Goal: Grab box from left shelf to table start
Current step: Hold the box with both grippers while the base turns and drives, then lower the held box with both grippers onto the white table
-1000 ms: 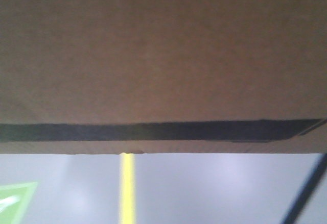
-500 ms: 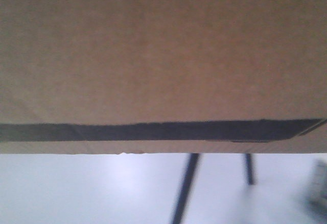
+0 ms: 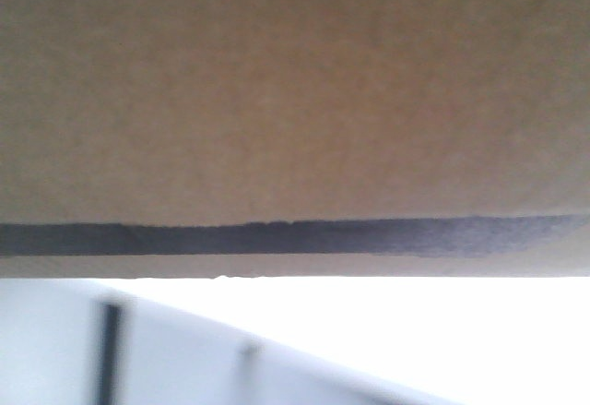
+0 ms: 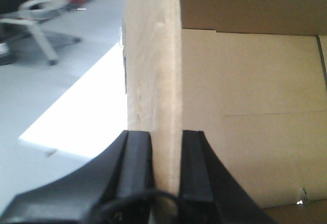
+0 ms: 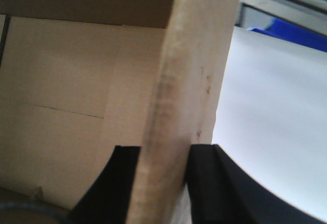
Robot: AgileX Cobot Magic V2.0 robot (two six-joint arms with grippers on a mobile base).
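1. The box (image 3: 295, 91) fills the front view from 9 through 12 to 3 o'clock. It is tan and blurred, and its lower edge runs level across the view. Both wrist views look into its open inside, where it hangs between the 2 claws.
2. The white counter (image 4: 87, 117) lies at 8 o'clock of the box wall in the left wrist view and at 3 o'clock in the right wrist view. Whether the box touches it cannot be told.
3. A black band (image 3: 295, 237) crosses the full width of the box just above its lower edge.
4. The left claw (image 4: 164, 134) is pinching 1 upright side wall of the box, with 1 black finger outside and 1 inside.
5. The right claw (image 5: 163, 147) is pinching the opposite wall the same way, its 2 fingers pressed against the cardboard.
6. An office chair (image 4: 38, 9) stands at 10 o'clock on the grey floor (image 4: 41, 91), well apart from the box.
7. A blurred blue shape (image 5: 291, 30) sits at 1 o'clock beyond the counter.
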